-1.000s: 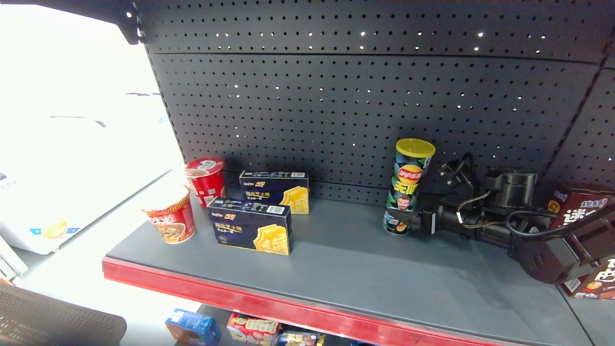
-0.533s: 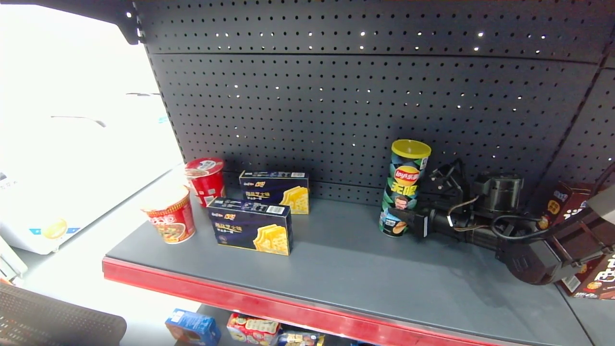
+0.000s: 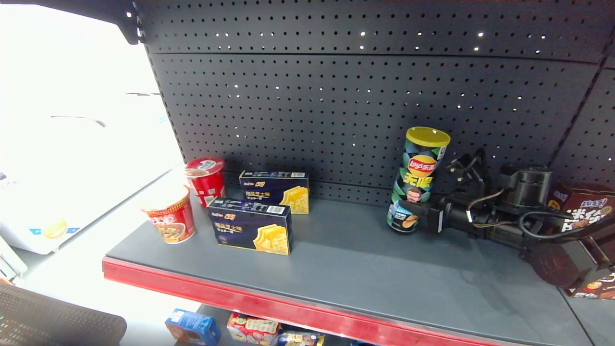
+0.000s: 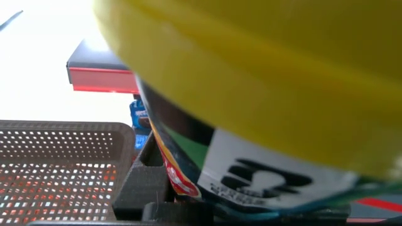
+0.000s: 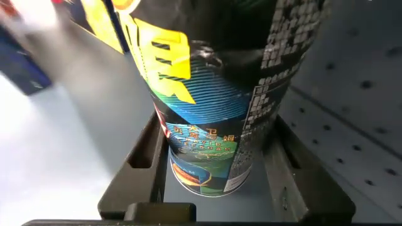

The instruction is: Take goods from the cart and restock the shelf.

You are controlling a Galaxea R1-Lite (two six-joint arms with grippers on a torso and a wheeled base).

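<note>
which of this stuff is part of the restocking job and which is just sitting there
Job: chip can in the right gripper; the shelf; second chip can by the cart basket.
Just sitting: two noodle cups, two blue boxes, brown boxes at the shelf's right end.

Two red noodle cups [image 3: 169, 221] stand beside two dark blue snack boxes [image 3: 251, 226]. Brown boxes [image 3: 584, 199] sit far right. White cabinet [image 3: 29, 230], perhaps a freezer, left.
</note>
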